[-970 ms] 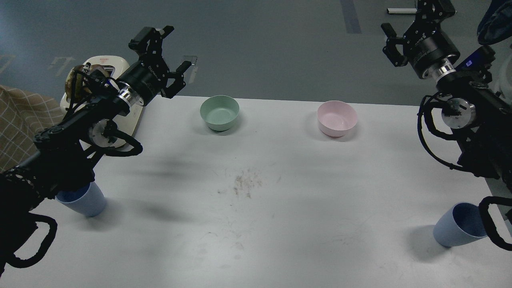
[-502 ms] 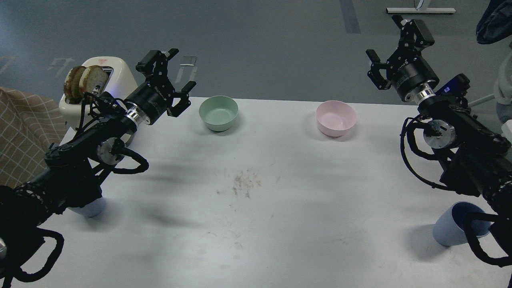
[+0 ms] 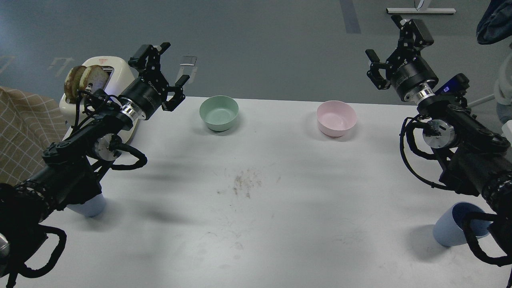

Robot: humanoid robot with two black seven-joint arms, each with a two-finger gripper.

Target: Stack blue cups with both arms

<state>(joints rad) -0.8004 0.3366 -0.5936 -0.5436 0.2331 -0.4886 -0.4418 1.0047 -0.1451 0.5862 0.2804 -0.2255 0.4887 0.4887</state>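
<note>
One pale-blue cup (image 3: pixel 90 207) stands at the table's near left, mostly hidden under my left arm. The other blue cup (image 3: pixel 452 231) stands at the near right, its dark blue inside showing, partly crossed by my right arm's cable. My left gripper (image 3: pixel 165 66) is open and empty, raised over the far left table edge beside the toaster, far from its cup. My right gripper (image 3: pixel 394 42) is open and empty, raised beyond the far right edge, far from its cup.
A green bowl (image 3: pixel 219 112) and a pink bowl (image 3: pixel 336 117) stand at the back of the white table (image 3: pixel 264 216). A white toaster (image 3: pixel 100 76) with bread slices stands at the far left. A checked cloth (image 3: pixel 20 132) lies left of the table.
</note>
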